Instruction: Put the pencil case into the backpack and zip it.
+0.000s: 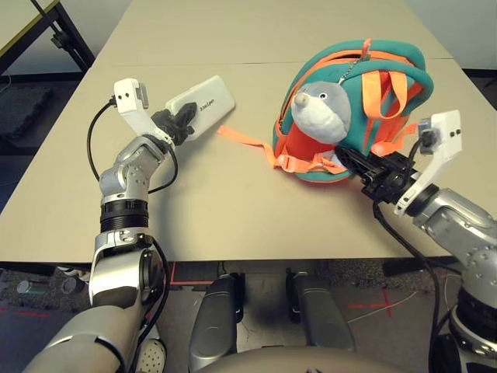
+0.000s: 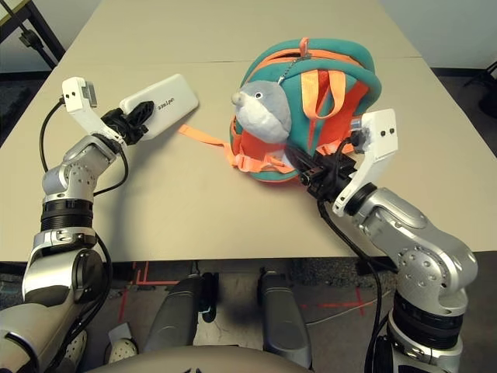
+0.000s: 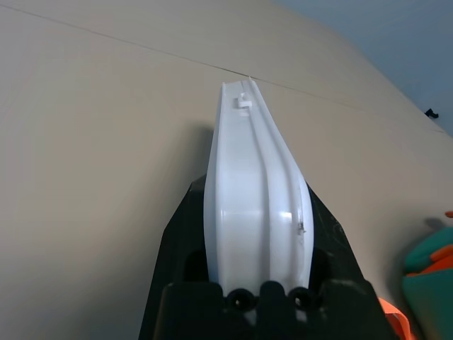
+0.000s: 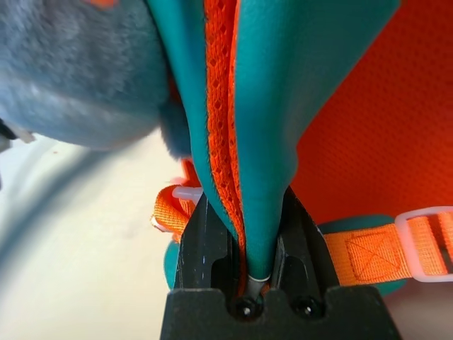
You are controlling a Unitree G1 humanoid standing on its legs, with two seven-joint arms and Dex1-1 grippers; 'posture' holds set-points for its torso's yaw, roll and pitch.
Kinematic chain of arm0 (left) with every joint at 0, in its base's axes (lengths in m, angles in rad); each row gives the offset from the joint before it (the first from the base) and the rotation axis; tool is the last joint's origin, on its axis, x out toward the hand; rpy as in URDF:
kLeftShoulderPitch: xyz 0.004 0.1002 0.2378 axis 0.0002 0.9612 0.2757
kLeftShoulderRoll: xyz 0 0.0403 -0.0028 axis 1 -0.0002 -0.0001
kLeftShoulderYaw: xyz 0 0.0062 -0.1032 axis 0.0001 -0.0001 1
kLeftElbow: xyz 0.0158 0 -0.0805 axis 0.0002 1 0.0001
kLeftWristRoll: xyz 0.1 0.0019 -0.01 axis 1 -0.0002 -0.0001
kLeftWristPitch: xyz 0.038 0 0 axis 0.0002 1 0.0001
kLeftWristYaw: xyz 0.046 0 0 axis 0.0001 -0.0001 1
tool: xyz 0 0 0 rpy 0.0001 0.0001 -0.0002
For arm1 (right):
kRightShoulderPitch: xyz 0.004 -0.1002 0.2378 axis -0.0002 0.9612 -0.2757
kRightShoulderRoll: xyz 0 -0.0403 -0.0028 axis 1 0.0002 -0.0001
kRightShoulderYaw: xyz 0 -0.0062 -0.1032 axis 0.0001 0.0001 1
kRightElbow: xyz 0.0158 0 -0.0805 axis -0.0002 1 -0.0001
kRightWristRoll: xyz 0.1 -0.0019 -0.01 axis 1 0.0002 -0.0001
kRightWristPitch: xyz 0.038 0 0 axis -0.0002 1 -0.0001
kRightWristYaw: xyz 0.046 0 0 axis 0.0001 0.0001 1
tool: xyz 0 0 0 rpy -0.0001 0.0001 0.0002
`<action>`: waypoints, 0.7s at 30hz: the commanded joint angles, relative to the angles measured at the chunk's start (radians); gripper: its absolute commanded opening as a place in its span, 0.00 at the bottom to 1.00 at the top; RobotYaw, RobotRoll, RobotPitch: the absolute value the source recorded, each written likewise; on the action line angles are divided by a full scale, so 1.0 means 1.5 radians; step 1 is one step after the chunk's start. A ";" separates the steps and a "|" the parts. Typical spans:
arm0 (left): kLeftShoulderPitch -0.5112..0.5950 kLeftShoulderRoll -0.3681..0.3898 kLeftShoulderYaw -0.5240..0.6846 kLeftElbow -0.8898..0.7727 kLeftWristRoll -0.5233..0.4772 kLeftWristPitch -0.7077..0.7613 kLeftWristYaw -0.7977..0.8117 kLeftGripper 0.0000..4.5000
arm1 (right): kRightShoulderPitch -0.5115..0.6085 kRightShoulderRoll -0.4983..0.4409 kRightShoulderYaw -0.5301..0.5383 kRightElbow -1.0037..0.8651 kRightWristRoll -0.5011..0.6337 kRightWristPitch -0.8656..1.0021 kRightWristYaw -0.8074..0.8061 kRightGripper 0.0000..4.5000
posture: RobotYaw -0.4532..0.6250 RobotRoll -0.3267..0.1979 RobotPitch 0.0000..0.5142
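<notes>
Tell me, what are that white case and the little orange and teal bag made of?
The pencil case, held in the left gripper, looks like hard, glossy plastic: smooth moulded ridges with a sheen along its edge. The backpack looks like soft padded fabric, perhaps neoprene, with orange mesh and woven straps; it folds where the right gripper pinches it. Its plush animal looks fuzzy.
</notes>
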 commanded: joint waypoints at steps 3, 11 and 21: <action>-0.011 0.002 -0.010 -0.015 0.002 -0.009 -0.019 0.27 | -0.002 0.006 0.045 0.040 -0.036 -0.021 -0.006 0.09 | 0.28 0.62 0.34; -0.042 0.038 -0.051 -0.115 -0.021 0.052 -0.082 0.27 | -0.010 0.014 0.073 0.067 -0.065 -0.042 -0.009 0.09 | 0.28 0.62 0.35; -0.149 0.137 -0.063 -0.189 -0.097 0.178 -0.225 0.27 | -0.030 -0.001 0.100 0.101 -0.102 -0.049 0.003 0.09 | 0.28 0.62 0.36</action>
